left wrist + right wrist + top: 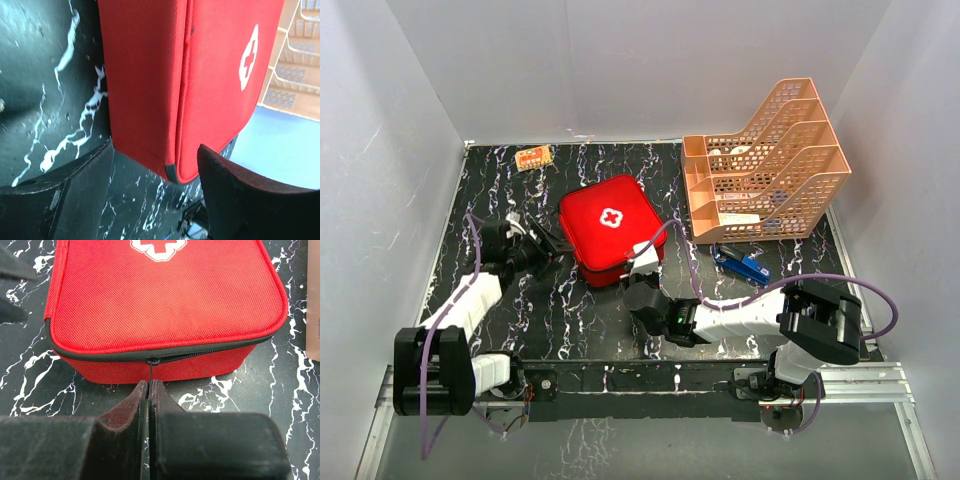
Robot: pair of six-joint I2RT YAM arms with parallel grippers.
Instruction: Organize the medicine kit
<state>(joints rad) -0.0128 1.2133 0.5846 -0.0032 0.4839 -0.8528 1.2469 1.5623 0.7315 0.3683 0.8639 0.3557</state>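
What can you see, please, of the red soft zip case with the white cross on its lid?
The medicine kit is a squarish red woven-fabric case with rounded corners, a white cross on top and a dark zip around its side. It lies flat, lid up, on the black marbled table. The right gripper is shut on the thin zip pull at its near side; the open left gripper straddles its left corner, contact unclear.
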